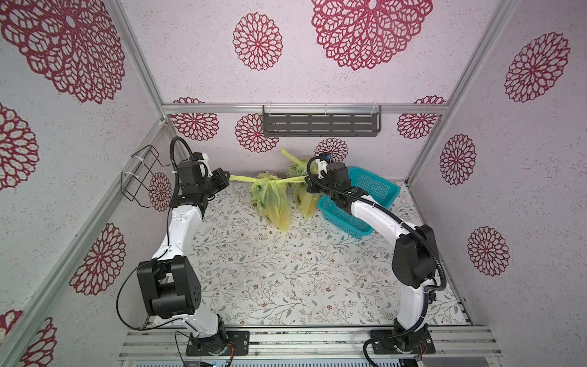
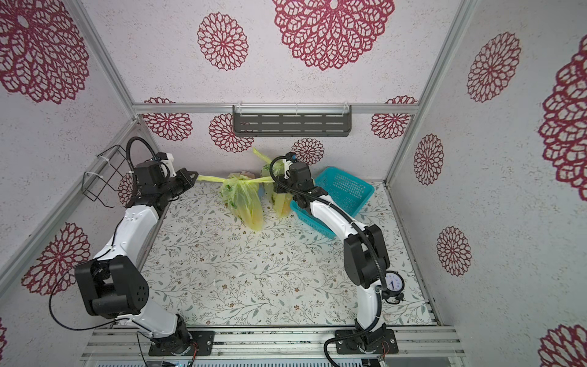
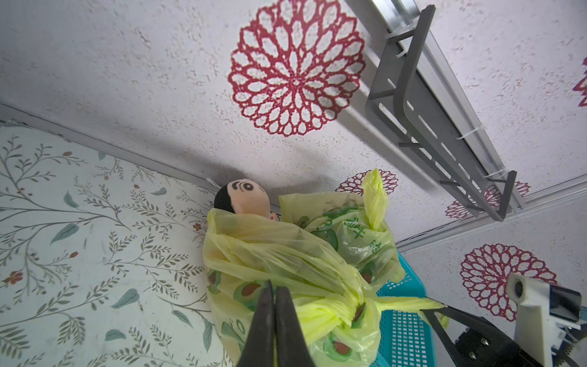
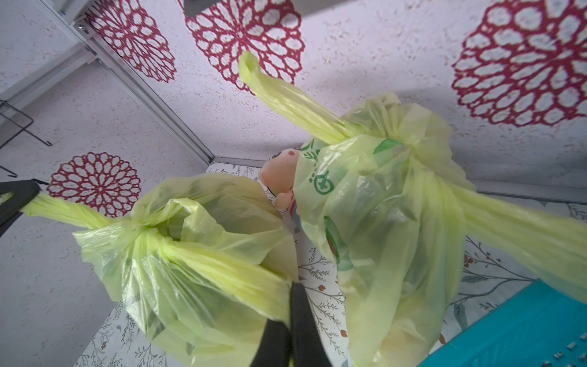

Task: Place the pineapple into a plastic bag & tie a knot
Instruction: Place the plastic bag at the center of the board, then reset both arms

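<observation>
A yellow-green plastic bag [image 1: 271, 200] [image 2: 243, 203] stands near the back wall, its two handles pulled taut sideways from a knot [image 3: 359, 309] [image 4: 149, 228] on top. My left gripper [image 1: 227, 175] [image 3: 273, 286] is shut on the left handle strip [image 4: 63, 209]. My right gripper [image 1: 307, 181] [image 4: 293, 286] is shut on the right handle strip [image 4: 222, 270] [image 3: 409, 303]. The pineapple is hidden; only dim green shapes show through the plastic.
A second tied yellow-green bag [image 1: 300, 173] [image 4: 381, 222] stands just behind and to the right, against a teal basket [image 1: 378, 187]. A plush doll [image 3: 244, 197] lies between the bags and the wall. A grey shelf [image 1: 320, 125] and a wire rack [image 1: 143, 176] hang on the walls.
</observation>
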You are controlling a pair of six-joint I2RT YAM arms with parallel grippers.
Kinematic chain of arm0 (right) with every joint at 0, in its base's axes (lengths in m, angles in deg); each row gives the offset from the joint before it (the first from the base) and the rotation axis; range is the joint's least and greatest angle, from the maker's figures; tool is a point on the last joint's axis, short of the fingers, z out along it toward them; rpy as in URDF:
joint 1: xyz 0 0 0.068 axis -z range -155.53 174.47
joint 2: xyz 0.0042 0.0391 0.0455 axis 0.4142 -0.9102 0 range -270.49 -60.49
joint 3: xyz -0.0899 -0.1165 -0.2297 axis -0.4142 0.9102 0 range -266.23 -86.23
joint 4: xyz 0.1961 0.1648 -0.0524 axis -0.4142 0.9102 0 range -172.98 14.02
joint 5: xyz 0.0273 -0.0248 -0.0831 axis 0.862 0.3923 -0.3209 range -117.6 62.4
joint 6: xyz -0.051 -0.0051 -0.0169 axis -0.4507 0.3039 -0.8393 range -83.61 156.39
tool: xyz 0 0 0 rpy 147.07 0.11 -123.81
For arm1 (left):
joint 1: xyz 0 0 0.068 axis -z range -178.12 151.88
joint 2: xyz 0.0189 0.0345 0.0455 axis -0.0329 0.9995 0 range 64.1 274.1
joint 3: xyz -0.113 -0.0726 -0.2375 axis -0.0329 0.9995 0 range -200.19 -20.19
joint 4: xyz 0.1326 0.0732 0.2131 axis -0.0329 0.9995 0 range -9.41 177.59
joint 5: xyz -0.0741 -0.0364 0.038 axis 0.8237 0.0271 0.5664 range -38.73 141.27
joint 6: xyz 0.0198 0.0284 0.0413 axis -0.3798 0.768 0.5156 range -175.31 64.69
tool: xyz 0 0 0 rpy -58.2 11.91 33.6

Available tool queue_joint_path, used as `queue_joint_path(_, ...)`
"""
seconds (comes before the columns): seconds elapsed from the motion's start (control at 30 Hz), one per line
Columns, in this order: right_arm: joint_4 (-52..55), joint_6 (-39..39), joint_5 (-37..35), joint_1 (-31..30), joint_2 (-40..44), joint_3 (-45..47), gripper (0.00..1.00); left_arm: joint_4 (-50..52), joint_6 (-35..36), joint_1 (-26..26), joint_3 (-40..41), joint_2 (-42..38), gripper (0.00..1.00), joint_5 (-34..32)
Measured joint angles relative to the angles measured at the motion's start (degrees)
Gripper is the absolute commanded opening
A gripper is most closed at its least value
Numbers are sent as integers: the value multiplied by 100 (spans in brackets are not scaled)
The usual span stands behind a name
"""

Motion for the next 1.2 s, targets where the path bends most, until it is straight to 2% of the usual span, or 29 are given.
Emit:
queue_joint_path(0.03, 37, 0, 35, 20, -72, -44, 0, -33, -20, 0, 37, 31, 2, 28)
queue_joint_path(0.07, 70, 0, 55, 31, -136, -83, 2, -63, -39, 0, 76, 50, 8, 39)
queue_joint_path(0.2, 240, -79, 151, 223, -317, -258, 38, -227, -101, -199, 120, 116, 42, -118)
queue_joint_path(0.33, 354, -140, 236, 605, -319, -391, 60, -315, -55, -570, 114, 114, 68, -411)
queue_joint_path(0.43, 354, -149, 284, 782, -262, -461, 70, -243, -9, -616, 111, 70, 80, -675)
queue_joint_path(0.53, 396, -170, 367, 778, -90, -424, 78, -109, 72, -579, 127, -129, 88, -918)
queue_joint_path(0.63, 321, -184, 393, 734, 391, -2, 85, -76, 162, -570, 409, -588, 99, -1248)
queue_joint_path(0.8, -190, -317, -33, 680, 1751, 1388, 94, -101, 317, -568, 1425, -1744, 97, -1915)
queue_joint_path(1.03, -1438, -675, -2166, 870, 3880, 4317, 96, -680, 629, -542, 3545, -3108, 97, -2992)
queue_joint_path(1.2, -1967, -922, -3449, 1375, 4656, 6297, 96, -1346, 658, -542, 4924, -3488, 97, -4017)
